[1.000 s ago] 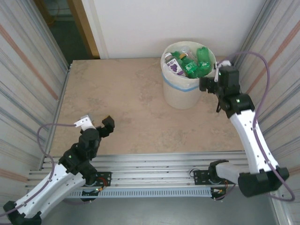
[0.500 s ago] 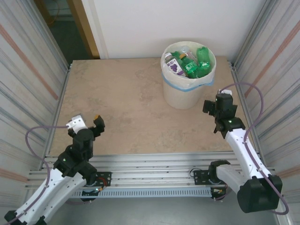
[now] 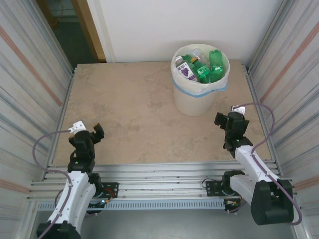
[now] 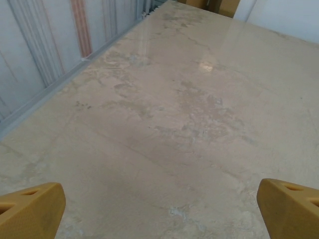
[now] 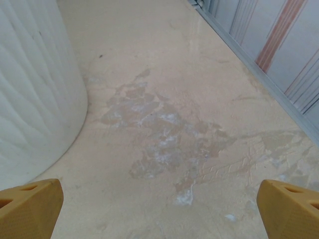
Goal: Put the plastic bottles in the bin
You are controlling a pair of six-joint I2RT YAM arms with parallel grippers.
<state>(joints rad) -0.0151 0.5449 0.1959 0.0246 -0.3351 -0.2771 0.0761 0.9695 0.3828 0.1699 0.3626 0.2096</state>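
Note:
The cream-white bin (image 3: 192, 99) stands at the back right of the table, a blue tape band below its rim. Several plastic bottles (image 3: 202, 67), mostly green and one with a purple label, lie inside it. My left gripper (image 3: 86, 130) is open near the table's front left edge, its yellow fingertips (image 4: 30, 209) wide apart over bare table. My right gripper (image 3: 228, 118) is open at the front right, below the bin and apart from it. In the right wrist view the bin's ribbed wall (image 5: 35, 89) rises at the left, with nothing between the fingertips (image 5: 291, 211).
Corrugated metal walls (image 3: 30, 89) close in both sides. A white back wall (image 3: 189, 25) stands behind the bin. An aluminium rail frame (image 3: 159, 174) runs along the near edge by the arm bases. The marble-patterned tabletop (image 3: 124, 109) spreads between the arms.
The right arm has drawn back toward the near edge. The right gripper came away from the bin's rim and down. The left gripper moved left. Both stayed open.

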